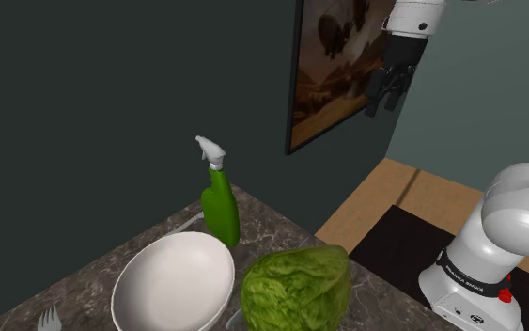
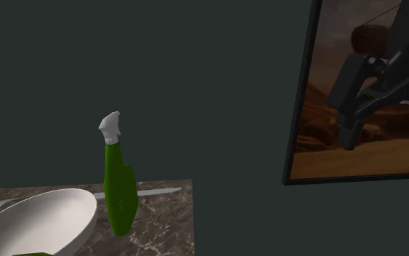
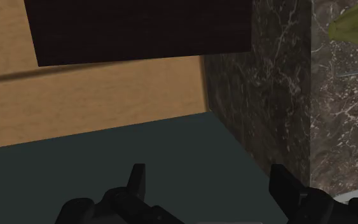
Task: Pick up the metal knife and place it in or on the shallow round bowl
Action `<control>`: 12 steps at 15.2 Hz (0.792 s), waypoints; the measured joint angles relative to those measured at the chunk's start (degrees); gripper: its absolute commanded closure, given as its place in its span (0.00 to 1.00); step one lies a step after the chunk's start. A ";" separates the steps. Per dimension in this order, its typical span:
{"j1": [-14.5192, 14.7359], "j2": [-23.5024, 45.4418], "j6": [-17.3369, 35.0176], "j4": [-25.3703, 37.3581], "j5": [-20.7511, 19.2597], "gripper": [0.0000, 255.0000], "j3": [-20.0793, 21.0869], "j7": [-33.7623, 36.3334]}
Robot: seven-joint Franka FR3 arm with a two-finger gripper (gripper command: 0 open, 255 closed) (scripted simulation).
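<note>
Jaws are standing open in the wrist view, their two black tips well apart with nothing between them. Beyond them a tan wooden floor point(image 3: 75, 95) is showing beside the veined dark marble counter point(image 3: 266, 89). In the shoulder view they are hanging high in the air in front of a dark-framed brown landscape picture point(image 1: 333, 75) on the wall, well above and apart from everything on the counter. The white arm point(image 1: 511, 221) is rising from its stand at that view's lower right.

On the counter, the flat pale grey knife point(image 2: 159, 191) is lying just behind an upright green spray bottle with a white trigger head point(image 2: 118, 189), untouched and outside the bowl. The shallow round white bowl point(image 1: 173, 282) is sitting just beside the bottle. A leafy green head of lettuce point(image 1: 297, 290) is resting against the bowl on the shoulder view's right, and a pale grey fork point(image 1: 48, 320) is lying near the bowl on that view's left.
</note>
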 measured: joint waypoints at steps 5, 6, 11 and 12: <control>-0.53 -0.86 1.44 -1.91 3.17 0.00 4.92 8.50; -0.64 -0.79 1.99 -2.20 4.35 0.00 6.78 11.48; -1.86 1.91 6.21 -2.59 9.71 0.00 15.97 26.32; -2.26 2.66 7.29 -2.71 10.55 0.00 17.65 29.04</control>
